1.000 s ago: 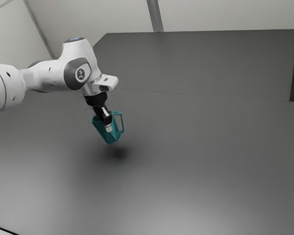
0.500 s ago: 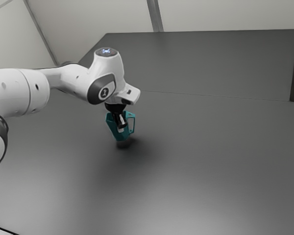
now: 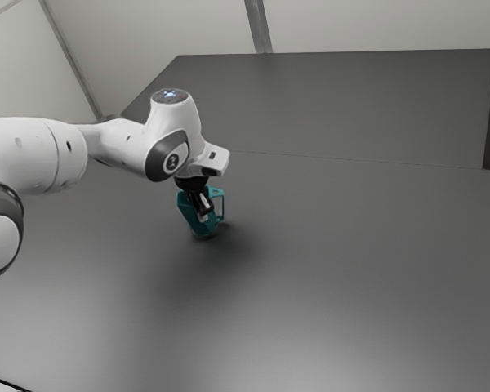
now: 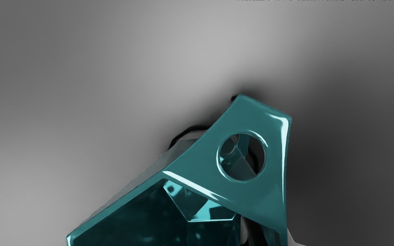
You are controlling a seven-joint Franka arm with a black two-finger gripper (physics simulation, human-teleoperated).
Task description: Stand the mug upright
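In one pincer (image 3: pixel 202 215), one teal mug (image 3: pixel 195 224), one handle (image 3: pixel 222 208).

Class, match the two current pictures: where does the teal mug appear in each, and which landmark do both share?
Exterior view: the mug is at the hand, just to the exterior view's left of the middle.
Wrist view: close below the hand, its open mouth visible, against the gray table.
Shared landmark: the mug's handle, its top pierced by a round hole.
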